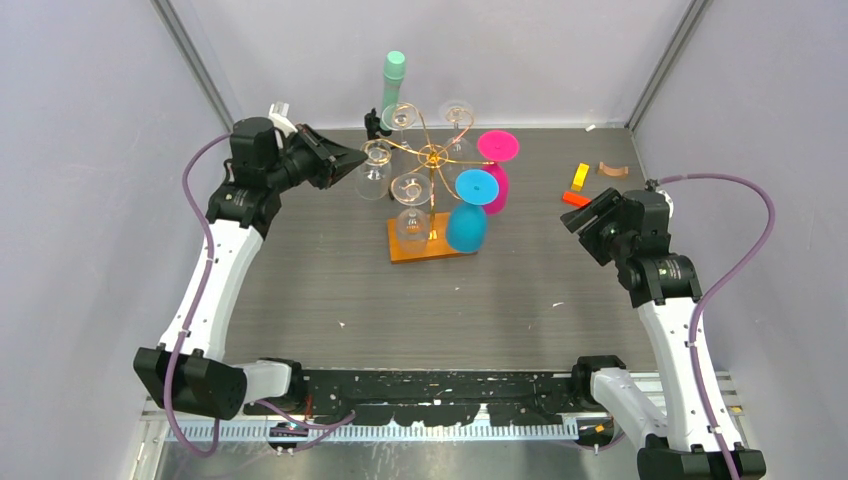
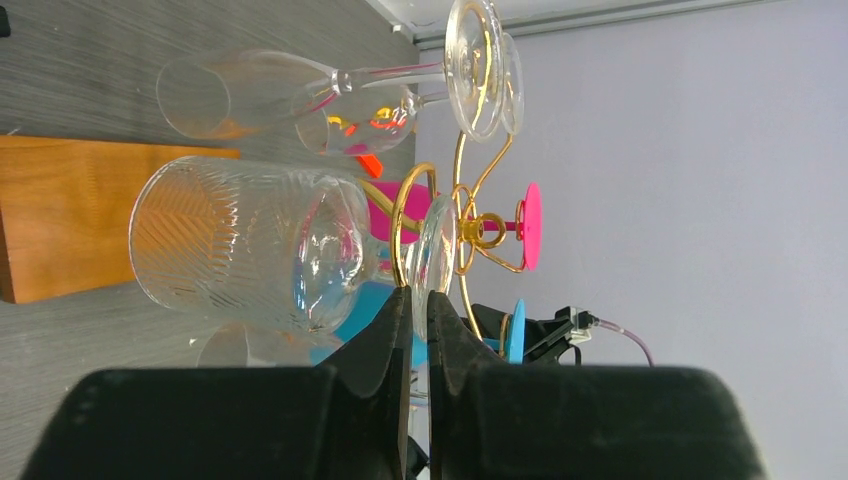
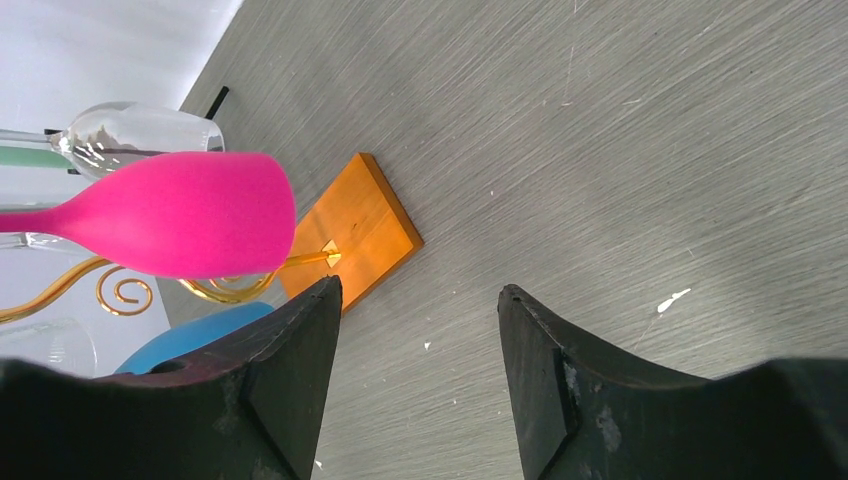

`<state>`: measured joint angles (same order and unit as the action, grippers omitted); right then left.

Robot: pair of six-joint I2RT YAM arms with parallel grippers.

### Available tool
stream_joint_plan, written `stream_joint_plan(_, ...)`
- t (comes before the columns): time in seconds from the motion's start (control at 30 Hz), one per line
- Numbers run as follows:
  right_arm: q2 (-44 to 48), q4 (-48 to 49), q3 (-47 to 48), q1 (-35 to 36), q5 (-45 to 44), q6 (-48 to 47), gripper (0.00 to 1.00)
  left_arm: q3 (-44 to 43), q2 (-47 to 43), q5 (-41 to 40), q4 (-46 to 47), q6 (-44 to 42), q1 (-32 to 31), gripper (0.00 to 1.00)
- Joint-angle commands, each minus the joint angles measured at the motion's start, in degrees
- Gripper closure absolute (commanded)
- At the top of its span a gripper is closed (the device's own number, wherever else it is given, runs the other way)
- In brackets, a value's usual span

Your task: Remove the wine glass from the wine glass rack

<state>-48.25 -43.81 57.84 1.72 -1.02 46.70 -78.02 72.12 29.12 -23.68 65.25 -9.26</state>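
Left wrist frame: glass (image 2: pixel 240 240) axis horizontal, mouth left, foot right in rack (image 2: pixel 478 232) loop; left claw (image 2: pixel 420 300) narrow on foot, right claw (image 3: pixel 420 300) wide.

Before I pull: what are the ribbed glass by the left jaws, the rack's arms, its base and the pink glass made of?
The ribbed wine glass looks like clear glass or hard plastic: see-through, with sharp highlights. The rack arms are thin, glossy, gold-toned wire, likely metal. The base looks like orange-brown wood with faint grain. The pink glass is opaque and matte, probably plastic or silicone.
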Motion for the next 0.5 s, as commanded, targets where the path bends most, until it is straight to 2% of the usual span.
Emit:
stream_joint_plan(0.0,0.6,1.1,-0.3,0.0,-1.3,-0.1,0.36,-2.4,-1.5,-0.7,-0.8,-2.3,-0.3,1.0)
stream_joint_plan(0.47,0.9,1.1,-0.3,0.0,-1.4,-0.1,0.39,0.7,-3.2,2.3,4.8,2.8,-1.2,1.0)
